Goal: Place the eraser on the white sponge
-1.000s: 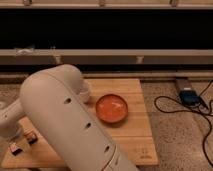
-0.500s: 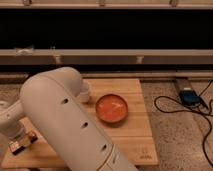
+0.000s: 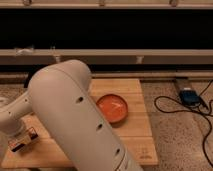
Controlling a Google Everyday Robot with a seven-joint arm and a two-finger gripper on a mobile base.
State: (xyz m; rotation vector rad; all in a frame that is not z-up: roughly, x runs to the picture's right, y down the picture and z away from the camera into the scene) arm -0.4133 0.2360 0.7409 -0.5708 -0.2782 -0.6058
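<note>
Pincer (image 3: 20, 135), pressed together, sits low at the left end of the pale wooden board (image 3: 137, 125); actual grip unclear. The bulky white arm (image 3: 75, 115) hides much of the board.

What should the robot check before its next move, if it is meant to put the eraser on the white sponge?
1. Gripper shut, low at the wooden board's left edge: ok.
2. Eraser firmly held by it: cannot tell.
3. White sponge in sight: not ok; the arm hides much of the board.
4. Orange bowl apart from the gripper: ok.
5. Black cable off the board, on the floor at right: ok.
</note>
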